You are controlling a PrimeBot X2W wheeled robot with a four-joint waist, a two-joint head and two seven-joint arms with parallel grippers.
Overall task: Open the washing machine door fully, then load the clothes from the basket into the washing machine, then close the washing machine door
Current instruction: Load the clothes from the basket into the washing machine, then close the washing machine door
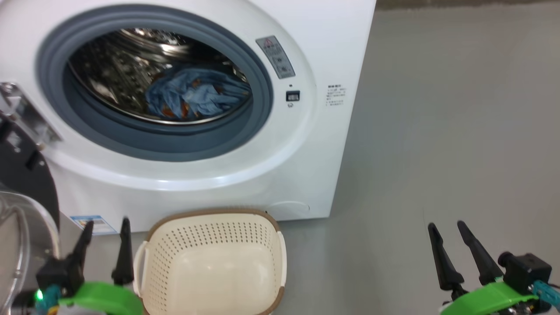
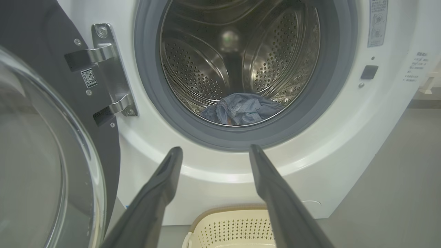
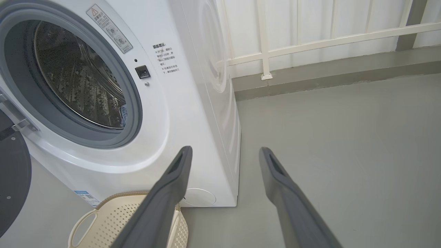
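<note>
The white washing machine [image 1: 332,52] [image 2: 389,113] [image 3: 193,113] stands ahead with its door [image 1: 22,183] [image 2: 38,144] [image 3: 12,179] swung open to the left. Light blue clothes [image 1: 197,94] [image 2: 241,109] lie at the bottom of the steel drum. The cream basket [image 1: 214,267] [image 2: 234,229] [image 3: 113,224] sits on the floor before the machine and holds nothing. My left gripper [image 1: 107,225] [image 2: 215,150] is open, low at the basket's left side, between it and the door. My right gripper [image 1: 447,225] [image 3: 224,151] is open over bare floor, well right of the basket.
Grey floor [image 1: 459,131] stretches to the machine's right. In the right wrist view a white railing [image 3: 310,41] runs along the wall beyond the machine. The door's steel hinge [image 2: 110,69] juts from the machine's left front.
</note>
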